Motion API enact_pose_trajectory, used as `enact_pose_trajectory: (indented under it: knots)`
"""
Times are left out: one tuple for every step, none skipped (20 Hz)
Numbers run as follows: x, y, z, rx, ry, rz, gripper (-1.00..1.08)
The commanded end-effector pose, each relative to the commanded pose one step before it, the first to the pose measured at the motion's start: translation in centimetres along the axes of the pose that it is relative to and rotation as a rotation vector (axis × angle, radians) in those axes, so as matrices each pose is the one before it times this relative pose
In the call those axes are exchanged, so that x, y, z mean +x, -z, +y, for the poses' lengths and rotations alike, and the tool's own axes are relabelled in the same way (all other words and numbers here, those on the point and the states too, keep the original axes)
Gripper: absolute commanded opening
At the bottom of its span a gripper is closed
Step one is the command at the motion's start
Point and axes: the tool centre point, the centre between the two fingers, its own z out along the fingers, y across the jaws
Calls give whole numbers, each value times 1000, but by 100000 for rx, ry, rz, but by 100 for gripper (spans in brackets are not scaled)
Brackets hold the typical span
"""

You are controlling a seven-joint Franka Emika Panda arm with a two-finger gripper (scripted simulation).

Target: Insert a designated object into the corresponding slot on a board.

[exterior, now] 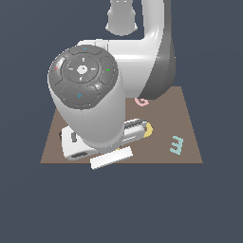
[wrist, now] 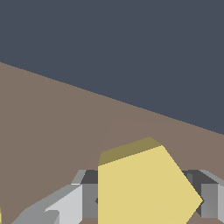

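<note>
The yellow pentagon piece (wrist: 144,188) fills the lower part of the wrist view, and my grey fingers (wrist: 85,197) press on both of its sides. My gripper (wrist: 148,199) is shut on it, just above the brown board (wrist: 48,127). In the exterior view my arm covers much of the board (exterior: 187,118). Only a yellow edge of the pentagon (exterior: 148,129) shows at my gripper (exterior: 144,129). The pentagon slot and the round hole are hidden under my arm in the exterior view and out of the wrist view.
A pink letter G (exterior: 141,101) lies on the board behind my hand, partly hidden by the arm. A teal letter E (exterior: 176,144) lies toward the exterior view's right. A yellow sliver (wrist: 0,215) shows at the wrist picture's edge.
</note>
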Motion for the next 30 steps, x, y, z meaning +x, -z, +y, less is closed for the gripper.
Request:
enact_pose_trajectory:
  knots:
    - [9, -59, -53, 48, 44, -13, -100]
    - [0, 0, 0, 0, 0, 0, -100]
    - [0, 0, 0, 0, 0, 0, -100]
    - [-13, 57, 68, -66, -68, 25, -100]
    - [-2, 6, 2, 0, 0, 0, -100]
    - [-20, -3, 51, 6, -169, -8, -100]
    - [-70, 12, 177, 0, -544, 0, -100]
    - [-115, 21, 289, -1, -898, 0, -100]
    - [-162, 29, 404, -1, -1256, 0, -100]
    - [-210, 38, 519, -1, -1615, -1, -100]
    - [-258, 46, 633, -1, -1973, -1, -100]
    - [-308, 54, 748, -2, -2332, -2, -100]
    - [-358, 62, 860, -2, -2684, -2, -100]
    - [-397, 68, 946, -2, -2956, -3, -100]
    - [-423, 72, 998, -2, -3124, -4, -100]
    - [-441, 74, 1032, -3, -3229, -5, -100]
    - [-451, 75, 1045, -3, -3274, -6, -100]
    - [-460, 74, 1047, -3, -3287, -8, -100]
    - [-451, 71, 1011, -3, -3180, -9, -100]
    - [-406, 63, 904, -3, -2842, -9, -100]
    - [-357, 55, 792, -2, -2490, -9, -100]
    - [-308, 47, 678, -2, -2133, -9, -100]
    - [-260, 39, 561, -2, -1769, -9, -100]
    - [-212, 30, 446, -2, -1407, -9, -100]
    - [-166, 22, 337, -2, -1065, -9, -100]
    - [-124, 15, 236, -1, -753, -8, -100]
    - [-85, 9, 153, -1, -488, -7, -100]
    - [-50, 5, 84, -1, -267, -5, -100]
    - [-15, 2, 17, 0, -69, -2, -100]
    - [68, -29, -17, -76, 434, -40, -100]
